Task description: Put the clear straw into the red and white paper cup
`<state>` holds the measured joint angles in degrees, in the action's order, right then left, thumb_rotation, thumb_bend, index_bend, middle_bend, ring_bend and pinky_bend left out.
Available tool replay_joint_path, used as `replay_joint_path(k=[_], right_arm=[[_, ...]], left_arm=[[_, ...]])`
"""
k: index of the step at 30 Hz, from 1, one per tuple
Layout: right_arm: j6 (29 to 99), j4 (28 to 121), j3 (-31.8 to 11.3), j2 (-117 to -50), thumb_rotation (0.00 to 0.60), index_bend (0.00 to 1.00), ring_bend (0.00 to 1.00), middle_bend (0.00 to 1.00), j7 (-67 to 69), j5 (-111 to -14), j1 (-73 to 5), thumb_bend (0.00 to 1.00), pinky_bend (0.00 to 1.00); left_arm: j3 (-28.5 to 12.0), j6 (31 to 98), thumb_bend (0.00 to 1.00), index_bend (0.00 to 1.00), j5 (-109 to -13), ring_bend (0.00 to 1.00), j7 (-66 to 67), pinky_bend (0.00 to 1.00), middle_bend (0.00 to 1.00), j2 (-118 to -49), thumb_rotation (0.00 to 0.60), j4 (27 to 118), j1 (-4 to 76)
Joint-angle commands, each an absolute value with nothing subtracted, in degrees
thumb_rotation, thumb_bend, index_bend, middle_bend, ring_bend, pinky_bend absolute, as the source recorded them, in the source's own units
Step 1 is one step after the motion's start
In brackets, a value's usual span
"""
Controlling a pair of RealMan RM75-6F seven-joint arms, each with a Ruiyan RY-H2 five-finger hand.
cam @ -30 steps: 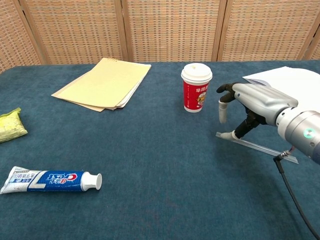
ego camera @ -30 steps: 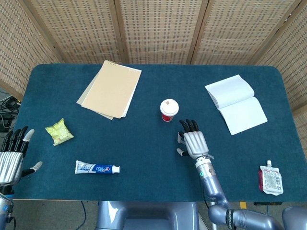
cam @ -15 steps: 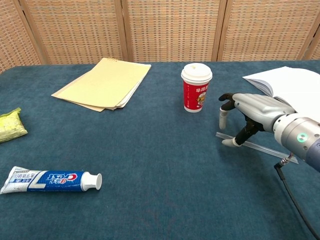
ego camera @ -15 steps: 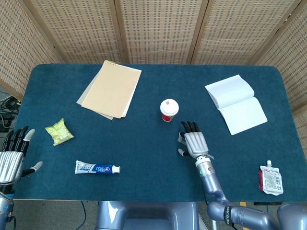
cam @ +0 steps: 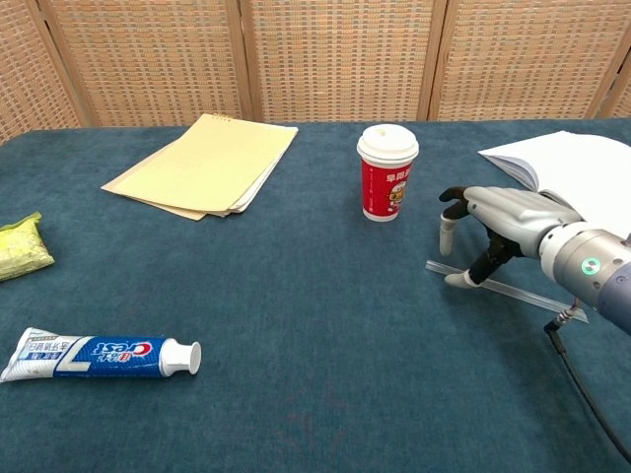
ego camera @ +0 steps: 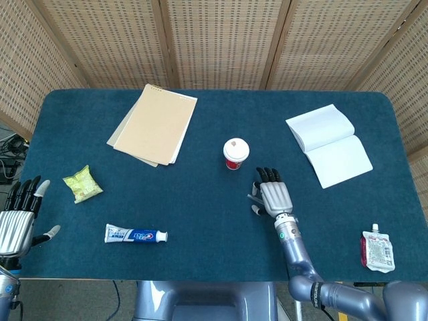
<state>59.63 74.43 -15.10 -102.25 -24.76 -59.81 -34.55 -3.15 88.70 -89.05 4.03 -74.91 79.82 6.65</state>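
Under right hand [cam: 503, 219], clear straw [cam: 513, 292] visible in chest view, its end also in head view.

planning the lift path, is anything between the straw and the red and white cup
Nothing visible. Bare table cloth separates the clear straw from the red and white paper cup. The right hand is already over the straw.

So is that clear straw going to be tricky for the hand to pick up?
Probably. The straw lies flat on the table, thin and round, so it may roll when nudged. It looks light and smooth, likely slippery. The right hand has a fingertip down by it, not yet gripping.
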Motion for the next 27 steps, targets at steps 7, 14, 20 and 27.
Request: replay_joint_path(k=[7,14,20,27], right_arm=[[58.49,72.80,-15.45,-101.95,0.600,0.54,0.00,0.14,-24.39,-58.29,-35.38,0.48,0.00],[57.88,72.69,-15.02,-101.73,0.600,0.54,0.00,0.14,-24.53,-56.94,-35.43,0.49,0.00],[57.87,72.87,-14.57,-102.05,0.600,0.54,0.00,0.14,-24.62,-56.29,-35.53,0.49,0.00],[57.48,71.84,-14.47,-102.42,0.600,0.53,0.00,0.14,-25.03,-55.06,-35.89,0.49,0.00]], left_arm=[[-3.11,88.39,0.07,0.00,-89.00,0.00,4.24,0.00,0.00,-75.09,0.600,79.74,6.87],[-3.08,88.19,0.07,0.00,-88.91,0.00,4.27,0.00,0.00,-75.15,0.600,79.64,7.00],[-3.00,88.17,0.07,0.00,-88.89,0.00,4.29,0.00,0.00,-75.16,0.600,79.61,7.01],[-2.96,88.42,0.07,0.00,-89.00,0.00,4.16,0.00,0.00,-75.13,0.600,79.62,6.96]])
